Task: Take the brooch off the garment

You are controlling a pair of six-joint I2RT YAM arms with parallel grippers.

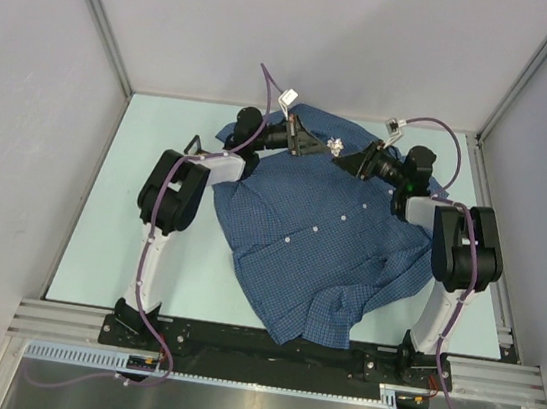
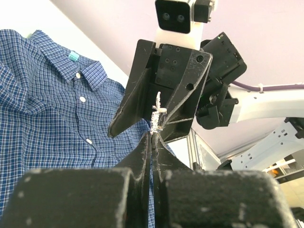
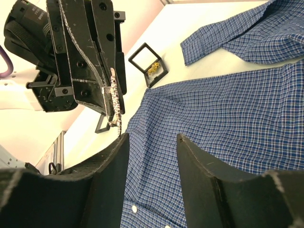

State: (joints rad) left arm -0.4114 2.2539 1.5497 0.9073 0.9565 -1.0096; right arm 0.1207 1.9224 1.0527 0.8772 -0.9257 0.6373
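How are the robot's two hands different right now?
The left gripper is squeezed shut; the right gripper is open. The left gripper holds the sparkly brooch; the right gripper holds nothing. Both are black and face each other above the blue shirt.

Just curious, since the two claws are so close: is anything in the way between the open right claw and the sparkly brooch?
Nothing visible does. The brooch is pinched in the shut left gripper, up in the air. The open right gripper faces it across a bare gap. The shirt lies below, not between them.
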